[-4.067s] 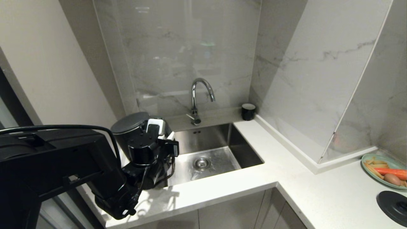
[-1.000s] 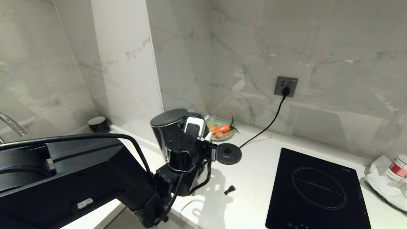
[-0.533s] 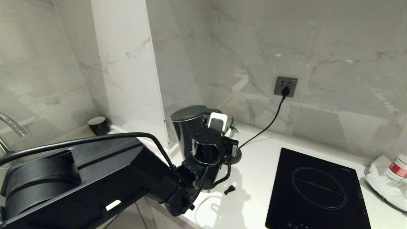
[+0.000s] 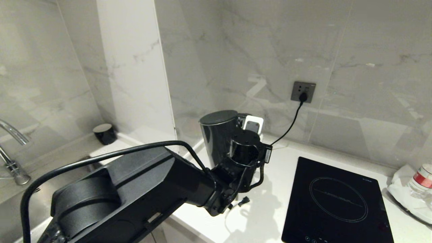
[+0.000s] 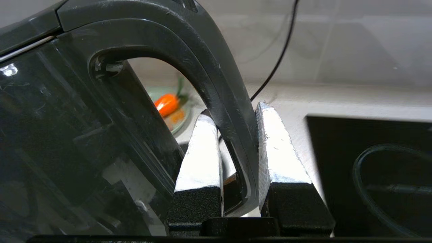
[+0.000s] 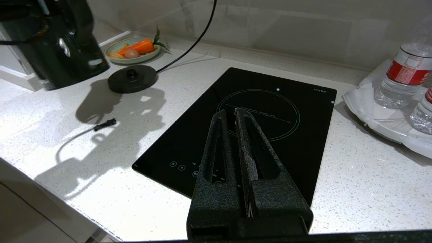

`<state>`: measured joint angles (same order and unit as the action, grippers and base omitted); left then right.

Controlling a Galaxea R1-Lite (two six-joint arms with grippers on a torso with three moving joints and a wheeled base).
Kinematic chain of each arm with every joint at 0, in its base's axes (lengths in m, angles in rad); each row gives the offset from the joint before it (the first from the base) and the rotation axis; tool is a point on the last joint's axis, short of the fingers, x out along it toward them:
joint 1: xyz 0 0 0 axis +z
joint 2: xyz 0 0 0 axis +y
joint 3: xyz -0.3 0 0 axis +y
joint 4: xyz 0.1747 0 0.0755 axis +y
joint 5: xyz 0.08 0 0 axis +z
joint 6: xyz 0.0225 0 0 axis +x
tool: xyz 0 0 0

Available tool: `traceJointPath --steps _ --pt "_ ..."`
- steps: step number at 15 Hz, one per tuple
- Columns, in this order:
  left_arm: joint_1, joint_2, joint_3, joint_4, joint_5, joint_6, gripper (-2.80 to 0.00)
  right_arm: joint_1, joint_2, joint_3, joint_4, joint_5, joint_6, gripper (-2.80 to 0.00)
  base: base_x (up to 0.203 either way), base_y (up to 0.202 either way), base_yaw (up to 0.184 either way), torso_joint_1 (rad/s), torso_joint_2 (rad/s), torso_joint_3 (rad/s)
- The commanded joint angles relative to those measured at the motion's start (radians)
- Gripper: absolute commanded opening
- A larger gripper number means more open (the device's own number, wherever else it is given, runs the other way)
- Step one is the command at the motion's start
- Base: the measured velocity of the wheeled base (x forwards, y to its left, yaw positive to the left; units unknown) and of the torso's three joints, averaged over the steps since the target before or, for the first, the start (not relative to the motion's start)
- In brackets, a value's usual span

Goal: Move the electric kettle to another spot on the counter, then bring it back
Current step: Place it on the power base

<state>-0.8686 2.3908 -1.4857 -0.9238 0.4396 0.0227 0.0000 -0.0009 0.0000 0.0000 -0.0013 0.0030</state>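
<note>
The electric kettle [image 4: 217,136], tall and glossy black with a flat grey lid, hangs upright over the white counter [image 4: 280,162] near the back wall. My left gripper [image 4: 250,130] is shut on its loop handle. In the left wrist view the two silver pads [image 5: 202,152] clamp the handle [image 5: 216,77] from both sides, next to the kettle body [image 5: 67,135]; the left gripper [image 5: 235,113] is there. The right wrist view has the kettle [image 6: 64,44] beside its round base disc [image 6: 132,78]. My right gripper [image 6: 232,112] is shut and empty above the cooktop [image 6: 270,111].
The black cooktop [image 4: 337,199] lies to the right, with water bottles on a white tray [image 4: 418,182] beyond it. A cord runs to the wall socket [image 4: 303,91]. A plate of vegetables [image 6: 133,50] sits behind the disc, and a small black piece [image 4: 243,201] lies on the counter. A black cup [image 4: 104,132] and faucet [image 4: 10,152] are at left.
The view swung from the sink to the cooktop corner. Over the last second my left arm carried the kettle right and toward the wall; it now hides the disc and plate.
</note>
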Motion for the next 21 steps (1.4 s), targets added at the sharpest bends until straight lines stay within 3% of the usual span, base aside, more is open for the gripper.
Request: traceJointPath --steps 1,14,21 --pt "-0.001 0.048 -0.043 -0.003 0.005 0.000 -2.80 0.000 0.001 0.000 0.000 0.000 0.000 -2.80 0.000 0.000 0.000 0.000 0.00 0.000" --pt "-0.015 0.042 -0.061 0.005 0.028 0.003 -2.80 0.000 0.001 0.000 0.000 0.000 0.000 -2.80 0.000 0.000 0.000 0.000 0.00 0.000" --pt "-0.013 0.041 -0.062 0.003 0.039 0.005 -2.80 0.000 0.001 0.000 0.000 0.000 0.000 -2.80 0.010 0.000 -0.127 0.001 0.00 0.003"
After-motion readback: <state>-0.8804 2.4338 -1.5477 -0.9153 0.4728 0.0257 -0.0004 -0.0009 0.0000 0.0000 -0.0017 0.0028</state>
